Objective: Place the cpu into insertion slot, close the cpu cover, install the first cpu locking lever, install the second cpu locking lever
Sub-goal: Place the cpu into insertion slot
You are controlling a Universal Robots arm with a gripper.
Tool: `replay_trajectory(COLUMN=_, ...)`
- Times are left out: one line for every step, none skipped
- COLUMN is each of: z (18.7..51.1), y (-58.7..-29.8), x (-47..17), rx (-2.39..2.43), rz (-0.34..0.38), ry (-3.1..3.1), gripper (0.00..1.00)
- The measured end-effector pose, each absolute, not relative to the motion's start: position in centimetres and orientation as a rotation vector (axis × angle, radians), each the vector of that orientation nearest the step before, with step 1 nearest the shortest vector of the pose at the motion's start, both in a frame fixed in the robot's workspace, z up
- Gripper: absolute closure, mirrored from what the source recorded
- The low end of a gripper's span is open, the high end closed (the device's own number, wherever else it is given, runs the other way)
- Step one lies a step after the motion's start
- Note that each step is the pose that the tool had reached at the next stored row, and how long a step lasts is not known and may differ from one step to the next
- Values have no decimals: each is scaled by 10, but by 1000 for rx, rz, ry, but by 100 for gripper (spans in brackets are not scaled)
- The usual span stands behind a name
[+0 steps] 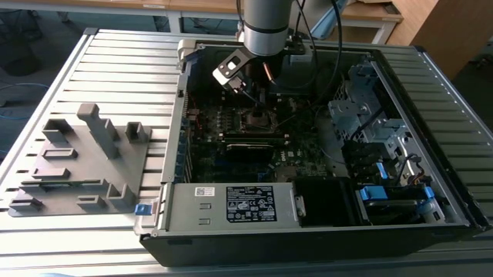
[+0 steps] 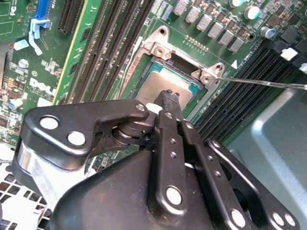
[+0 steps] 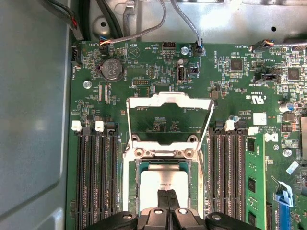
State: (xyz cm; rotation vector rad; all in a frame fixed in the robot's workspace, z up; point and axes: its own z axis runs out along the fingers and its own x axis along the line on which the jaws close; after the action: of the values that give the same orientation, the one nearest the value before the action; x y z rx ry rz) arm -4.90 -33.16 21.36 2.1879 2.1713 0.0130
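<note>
- Exterior view: the open computer case [image 1: 324, 173] lies on the slatted table [image 1: 115, 63], toward the exterior view's right.
- The arm [image 1: 266, 23] comes down almost upright at the case's far side, with the gripper [image 1: 259, 103] low over the middle of the board.
- The cpu cover [image 3: 170, 98] lies folded back, on the right side of the socket in the exterior view.
- The insertion slot [image 3: 190, 184] holds the cpu [image 3: 151, 189], which looks to sit flat inside its rim.
- In both wrist views the jaws are closed together with nothing between them. Their tips are over the chip's top, and I cannot tell whether they touch it.
- I judge the first step is in hand and about finished. The next move calls for a straight lift that does not drag the chip.
</note>
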Motion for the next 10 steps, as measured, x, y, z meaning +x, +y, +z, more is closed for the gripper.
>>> replay_trajectory(z=214, y=-332, x=-49, rx=2188, rz=12, ry=2172, gripper=89)
replay_trajectory(z=214, y=-332, x=-49, rx=2189, rz=11, ry=2172, gripper=89)
replay_trajectory(z=214, y=-332, x=-49, rx=2189, rz=10, ry=2173, gripper=89)
replay_trajectory(z=214, y=-332, x=-49, rx=2189, rz=10, ry=2173, gripper=89)
replay_trajectory(z=214, y=-332, x=-49, rx=2190, rz=9, ry=2173, gripper=89)
replay_trajectory(z=214, y=-332, x=-49, rx=2190, rz=8, ry=2174, gripper=89)
replay_trajectory(z=213, y=-332, x=-49, rx=2190, rz=8, ry=2174, gripper=89)
replay_trajectory(z=214, y=-332, x=-49, rx=2190, rz=9, ry=2174, gripper=89)
replay_trajectory(z=214, y=-332, x=-49, rx=2190, rz=8, ry=2174, gripper=89)
replay_trajectory(z=214, y=-332, x=-49, rx=2190, rz=8, ry=2174, gripper=89)
